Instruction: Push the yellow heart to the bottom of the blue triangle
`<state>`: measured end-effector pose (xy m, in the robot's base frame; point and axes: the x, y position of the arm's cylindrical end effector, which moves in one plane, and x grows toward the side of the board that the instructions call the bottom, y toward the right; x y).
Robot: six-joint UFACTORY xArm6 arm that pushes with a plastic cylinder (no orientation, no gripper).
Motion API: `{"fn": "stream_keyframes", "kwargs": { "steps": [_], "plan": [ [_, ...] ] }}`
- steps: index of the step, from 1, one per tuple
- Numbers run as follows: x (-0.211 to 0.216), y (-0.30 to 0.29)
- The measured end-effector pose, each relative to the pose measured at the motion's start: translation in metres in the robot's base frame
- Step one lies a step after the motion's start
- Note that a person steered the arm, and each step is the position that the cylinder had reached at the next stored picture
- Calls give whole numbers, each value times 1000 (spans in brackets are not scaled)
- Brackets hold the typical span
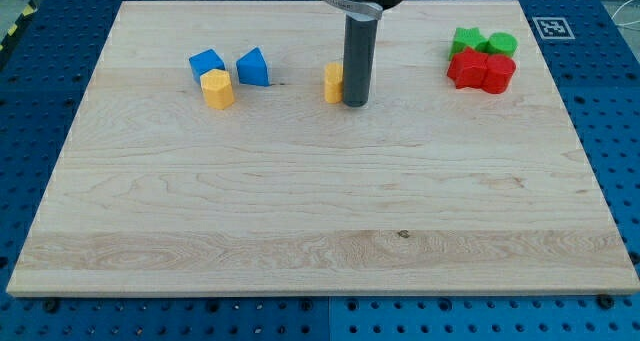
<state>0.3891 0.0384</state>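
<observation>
Tip (355, 102) touches yellow block (333, 82), board (300, 231) bare between.

No readable words, brands or numbers appear anywhere; the only sign is a black-and-white square fiducial marker (549, 27) lying on the blue perforated table (610, 101) just beside the wooden board's (320, 211) top right corner, its pattern carrying no legible characters.

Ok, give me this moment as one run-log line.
my tip: against yellow heart's right side | blue triangle: to view's left, apart | heart not yet below triangle
</observation>
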Motion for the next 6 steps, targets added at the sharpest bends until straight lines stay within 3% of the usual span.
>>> {"fn": "stream_keyframes", "kwargs": {
  "steps": [3, 6],
  "plan": [
    [-32, 39],
    [-32, -11]
  ]
}}
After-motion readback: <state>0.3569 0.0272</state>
